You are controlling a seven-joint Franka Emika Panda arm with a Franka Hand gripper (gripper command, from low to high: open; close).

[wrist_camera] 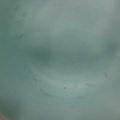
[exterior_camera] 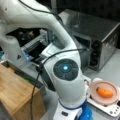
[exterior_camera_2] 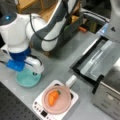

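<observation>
A white robot arm reaches down over a grey table, and its gripper sits low over a teal plate near a front view's left edge; the blue wrist block hides the fingers, so I cannot tell whether the gripper is released, clenched or grasping anything. The wrist view is filled edge to edge with the plate's teal surface, a faint curved line crossing it. Just beside the teal plate, toward a front view's bottom, a pink pan rests on a white hotplate, with an orange carrot lying in the pan. In a front view the carrot lies at the lower right, in the pan. A steel oven stands behind it, its door open and lying flat.
</observation>
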